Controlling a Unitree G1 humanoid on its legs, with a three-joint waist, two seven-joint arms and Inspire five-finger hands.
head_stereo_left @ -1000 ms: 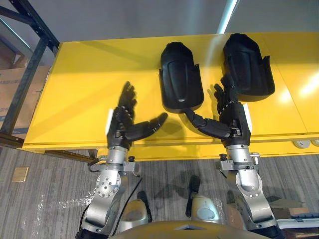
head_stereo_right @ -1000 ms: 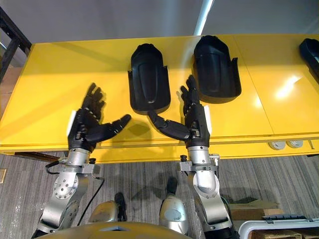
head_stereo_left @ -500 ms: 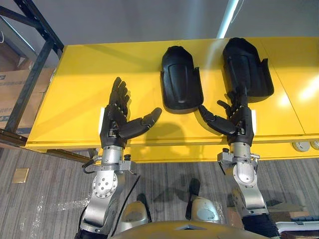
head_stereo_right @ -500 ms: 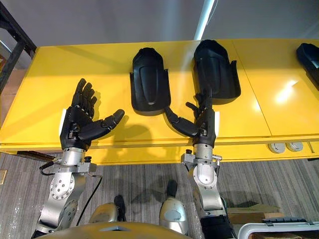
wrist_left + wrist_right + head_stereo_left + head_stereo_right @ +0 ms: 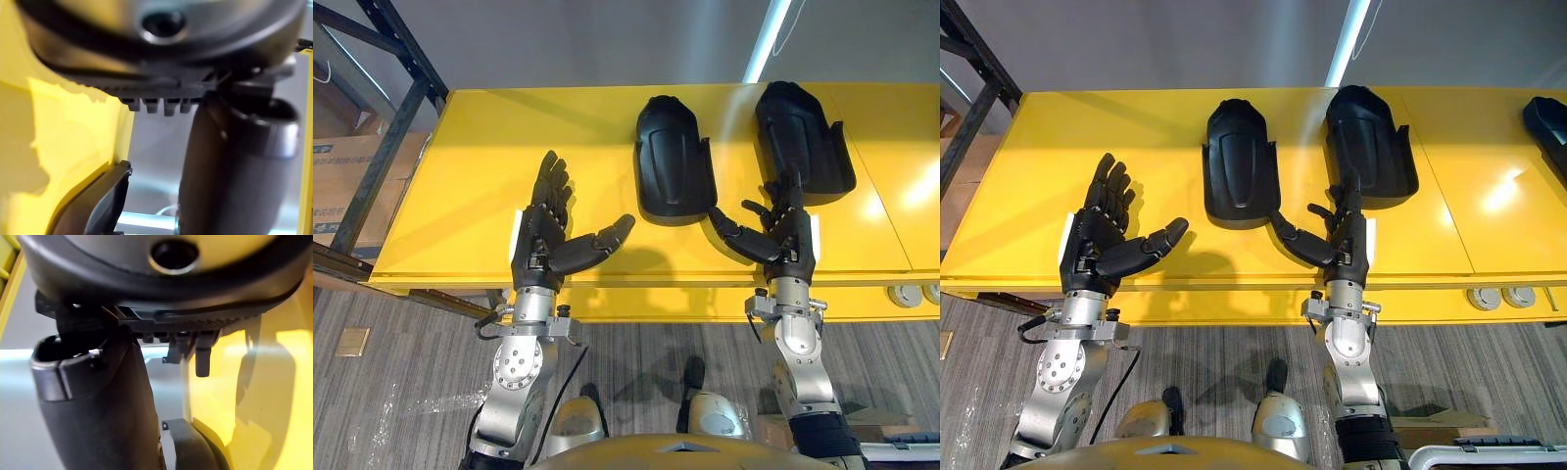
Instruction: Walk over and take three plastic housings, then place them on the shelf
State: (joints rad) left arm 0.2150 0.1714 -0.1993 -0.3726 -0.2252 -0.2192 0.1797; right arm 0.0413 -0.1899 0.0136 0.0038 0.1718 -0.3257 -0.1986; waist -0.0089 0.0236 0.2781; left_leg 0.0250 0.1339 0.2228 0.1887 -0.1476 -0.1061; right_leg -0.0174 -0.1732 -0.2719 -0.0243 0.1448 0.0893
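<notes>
Two black plastic housings lie on the yellow table (image 5: 480, 147): one (image 5: 674, 160) at the middle, another (image 5: 802, 140) to its right. A third housing (image 5: 1550, 116) peeks in at the far right edge. My left hand (image 5: 542, 235) hovers over the table left of the middle housing, fingers straight, thumb out towards it, holding nothing. My right hand (image 5: 783, 235) stands edge-on between the two housings, near the front end of the right one, some fingers bent inward and thumb (image 5: 729, 233) pointing at the middle housing. An edge of a housing (image 5: 95, 205) shows past the left thumb in the left wrist view.
A dark metal shelf frame (image 5: 386, 108) stands at the left end of the table, with cardboard boxes (image 5: 347, 186) behind it. Grey floor (image 5: 401, 392) runs below the table's front edge. White sockets (image 5: 1494, 297) sit on the table's front face at the right.
My right hand has turned slightly and slid right towards the right housing's front end. The left hand has lifted slightly. The camera has shifted a little.
</notes>
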